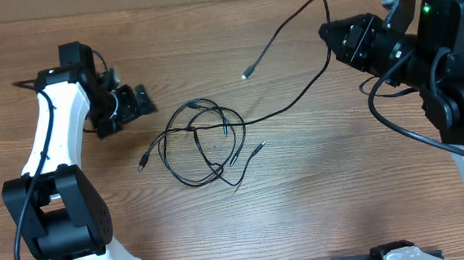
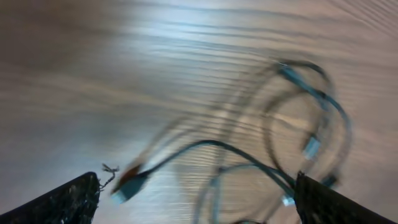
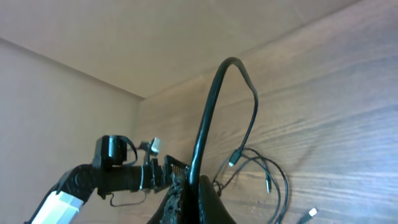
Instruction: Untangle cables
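From above you see the cables [image 1: 200, 140] knotted in the middle of the table [image 1: 343, 196]. One loose cable [image 1: 295, 101] stretches rightward from the knot to your right gripper [image 1: 326, 33]. The right wrist and overhead views both show those fingers clamped on it. Its free end arches over, plug [image 1: 246, 75] pointing toward the knot. Your left gripper [image 2: 196, 190] gapes wide beside the knot, and its view is blurred.

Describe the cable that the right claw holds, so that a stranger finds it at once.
On the wooden table, look at the right claw at the far right. The cable pinched there arches up and ends in a free plug, while the other cables lie looped in the middle.
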